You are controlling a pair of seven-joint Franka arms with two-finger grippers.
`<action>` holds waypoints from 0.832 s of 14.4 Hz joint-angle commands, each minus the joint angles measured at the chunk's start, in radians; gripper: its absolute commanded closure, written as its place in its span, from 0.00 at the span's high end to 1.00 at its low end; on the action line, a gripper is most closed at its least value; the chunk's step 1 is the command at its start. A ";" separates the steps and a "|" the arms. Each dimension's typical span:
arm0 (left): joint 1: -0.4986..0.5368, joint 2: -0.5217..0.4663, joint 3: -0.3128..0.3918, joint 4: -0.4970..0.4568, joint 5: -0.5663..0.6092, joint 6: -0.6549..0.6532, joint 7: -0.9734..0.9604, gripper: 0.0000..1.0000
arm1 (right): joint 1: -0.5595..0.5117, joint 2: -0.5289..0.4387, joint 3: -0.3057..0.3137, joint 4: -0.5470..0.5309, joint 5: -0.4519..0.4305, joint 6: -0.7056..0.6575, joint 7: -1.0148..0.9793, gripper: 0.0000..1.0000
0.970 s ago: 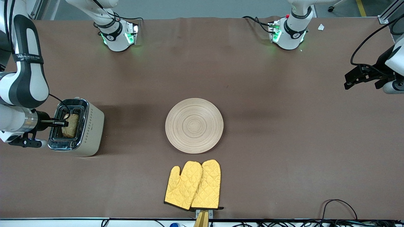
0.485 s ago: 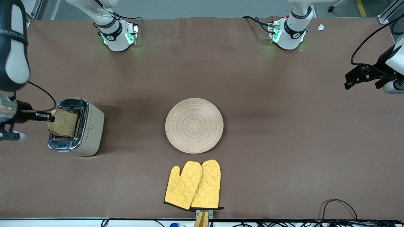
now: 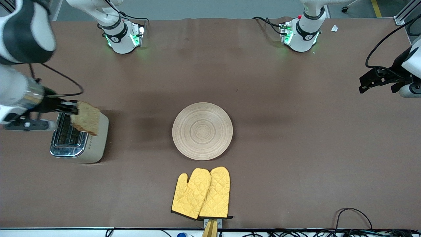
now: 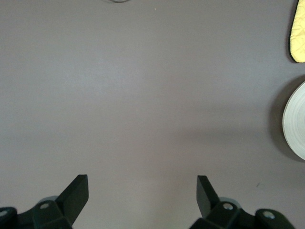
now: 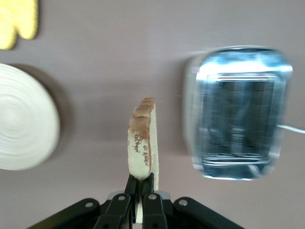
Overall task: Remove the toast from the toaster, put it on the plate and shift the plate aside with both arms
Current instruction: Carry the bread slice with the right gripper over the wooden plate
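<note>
— Brown, speckled, dark along the crust: is that the toast [image 3: 86,122] up in the air?

— Yes. The right gripper [image 3: 73,107] has its fingers [image 5: 145,188] pinched tight on one edge of the slice, and the slice hangs over the toaster [image 3: 80,138], above the edge of it that faces the plate. It is clear of the slots, tilted, held edge-on in the right wrist view.

— And the toaster itself?

— A chrome-topped, cream-sided box standing toward the right arm's end of the table, well apart from the plate [image 3: 202,131].

— Where does the plate sit relative to it?

— Level with the toaster, neither nearer to nor farther from the front camera, about midway along the table. Pale wood, ringed grain, nothing on it.

— Anything else close to the plate?

— A pair of yellow quilted oven mitts [image 3: 201,193], lying overlapped, nearer to the front camera than the plate and just beside its rim, not touching.

— What about the other arm?

— The left gripper [image 3: 378,80] waits over the bare brown tablecloth [image 3: 296,148] at the left arm's end, well apart from the plate. Its fingers [image 4: 76,193] stand wide apart with nothing between them; the left wrist view catches only a sliver of the plate's rim and a corner of a mitt.
</note>
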 commanded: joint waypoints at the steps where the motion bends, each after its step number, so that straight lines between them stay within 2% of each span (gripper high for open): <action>1: 0.011 0.000 -0.003 0.009 0.018 -0.004 0.013 1.00 | 0.109 0.067 -0.009 0.001 0.057 0.085 0.122 0.04; 6: 0.020 -0.001 -0.001 0.008 0.018 -0.005 0.014 1.00 | 0.338 0.231 -0.009 -0.002 0.092 0.329 0.423 0.04; 10: 0.031 -0.004 -0.001 0.007 0.016 -0.010 0.014 1.00 | 0.370 0.337 -0.009 -0.008 0.333 0.515 0.465 0.05; 12: 0.027 0.000 -0.003 0.006 0.016 -0.010 0.014 1.00 | 0.402 0.365 -0.009 -0.045 0.443 0.623 0.457 0.06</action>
